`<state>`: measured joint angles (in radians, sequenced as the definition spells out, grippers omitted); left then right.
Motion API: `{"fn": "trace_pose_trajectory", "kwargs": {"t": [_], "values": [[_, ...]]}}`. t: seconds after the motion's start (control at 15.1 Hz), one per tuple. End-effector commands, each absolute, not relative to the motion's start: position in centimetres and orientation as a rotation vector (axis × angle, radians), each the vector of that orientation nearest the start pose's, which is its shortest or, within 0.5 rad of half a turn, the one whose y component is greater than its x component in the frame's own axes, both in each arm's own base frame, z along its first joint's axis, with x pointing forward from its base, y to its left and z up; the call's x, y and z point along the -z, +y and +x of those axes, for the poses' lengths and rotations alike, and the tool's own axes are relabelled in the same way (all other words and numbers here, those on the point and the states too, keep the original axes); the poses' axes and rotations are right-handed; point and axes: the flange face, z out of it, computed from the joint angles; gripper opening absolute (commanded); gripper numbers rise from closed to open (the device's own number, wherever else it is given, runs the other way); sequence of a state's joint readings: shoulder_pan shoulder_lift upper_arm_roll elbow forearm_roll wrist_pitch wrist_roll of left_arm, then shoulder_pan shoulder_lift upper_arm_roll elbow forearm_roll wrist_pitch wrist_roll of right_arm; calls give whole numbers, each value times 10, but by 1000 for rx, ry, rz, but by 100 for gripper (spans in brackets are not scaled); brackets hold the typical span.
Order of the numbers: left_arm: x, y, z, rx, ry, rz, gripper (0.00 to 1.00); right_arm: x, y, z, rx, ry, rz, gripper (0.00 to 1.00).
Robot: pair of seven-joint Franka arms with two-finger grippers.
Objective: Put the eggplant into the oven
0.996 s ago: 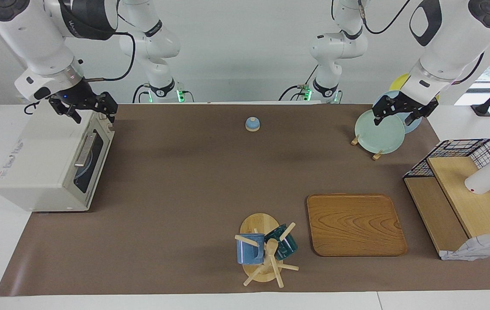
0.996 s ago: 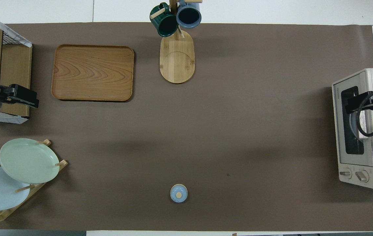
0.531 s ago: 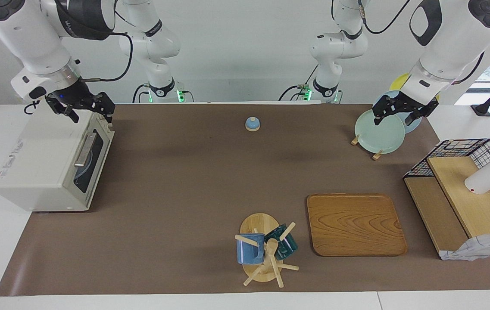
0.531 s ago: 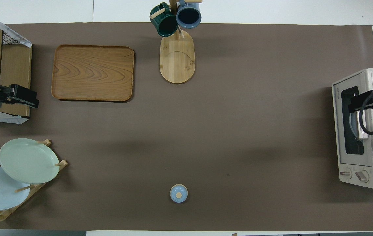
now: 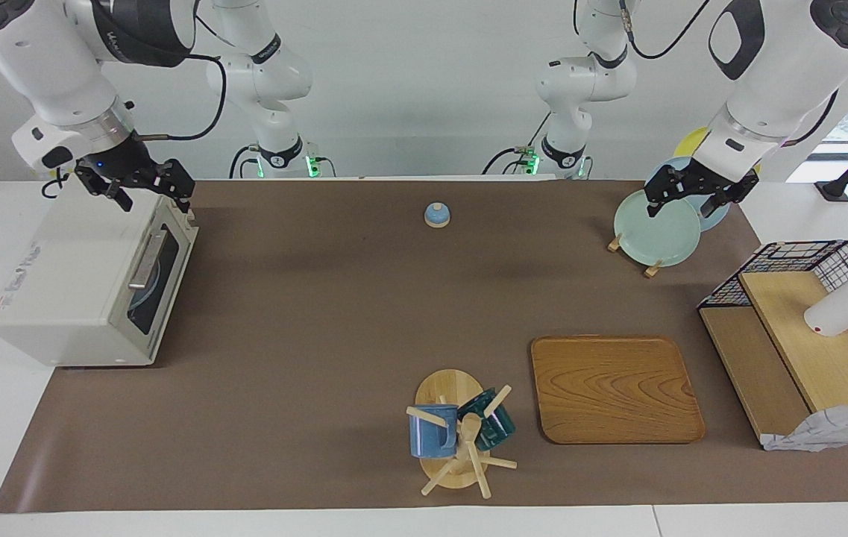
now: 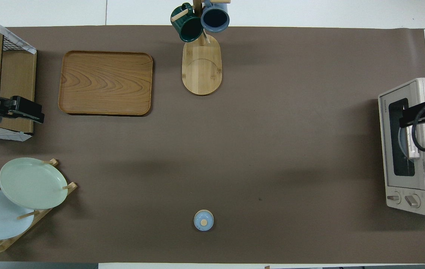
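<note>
Oven (image 6: 421, 194), door closed, carries a red triangular warning label; its lettering is unreadable. Right gripper (image 5: 134, 188) hangs over it, empty, fingers apart. Left gripper (image 5: 694, 195), likewise apart, hangs near the plates (image 5: 655, 230).

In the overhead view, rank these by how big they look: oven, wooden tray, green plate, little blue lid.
Largest to smallest, as they look in that view:
1. Oven, though its edge is cut off by the frame
2. Wooden tray
3. Green plate
4. Blue lid
</note>
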<state>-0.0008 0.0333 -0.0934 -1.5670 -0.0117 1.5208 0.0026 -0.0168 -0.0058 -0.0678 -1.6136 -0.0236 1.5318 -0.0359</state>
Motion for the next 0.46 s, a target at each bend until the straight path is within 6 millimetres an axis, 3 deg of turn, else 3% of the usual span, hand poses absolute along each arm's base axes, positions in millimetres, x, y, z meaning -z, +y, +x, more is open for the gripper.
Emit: {"fn": "trace_pose_trajectory", "kwargs": {"t": [0.0, 0.4], "values": [[-603, -49, 552, -141, 158, -3126, 100, -607, -51, 546, -123, 111, -3134, 100], [-604, -49, 552, -139, 158, -3126, 100, -608, -50, 546, -115, 94, -3135, 100]]}}
